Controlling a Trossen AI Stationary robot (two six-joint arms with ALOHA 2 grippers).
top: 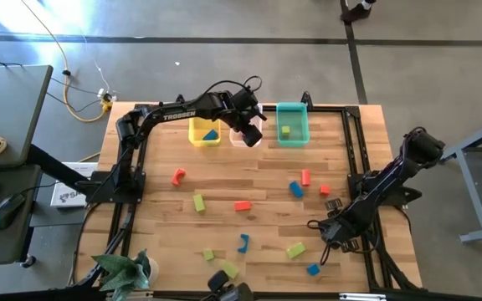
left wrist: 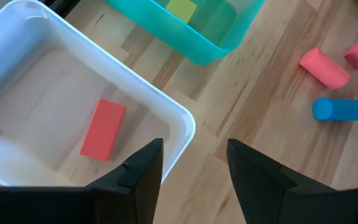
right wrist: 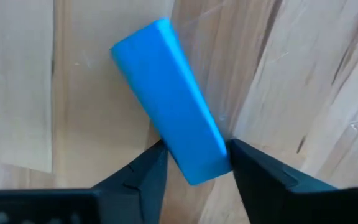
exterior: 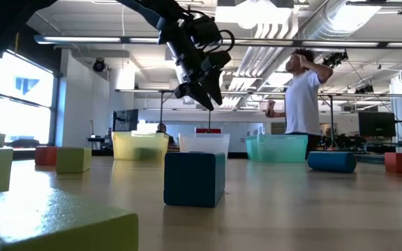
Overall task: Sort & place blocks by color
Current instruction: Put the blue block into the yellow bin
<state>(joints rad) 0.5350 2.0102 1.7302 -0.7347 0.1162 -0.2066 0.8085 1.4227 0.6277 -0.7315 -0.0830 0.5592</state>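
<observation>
- Yellow bin [top: 204,132] stood at the table's far edge and held one blue block [top: 211,135].
- Left gripper [top: 250,135] hung above the clear bin [left wrist: 173,121], fingers spread, nothing between them; a red block [left wrist: 102,129] lay inside that bin.
- Teal bin [top: 292,124], next along, held a green block [top: 285,130].
- Other blocks lay scattered across the table [top: 266,180].
- Right gripper [right wrist: 194,163] sat low near the front right, fingers touching either side of a blue bar [right wrist: 169,99] on the wood.
</observation>
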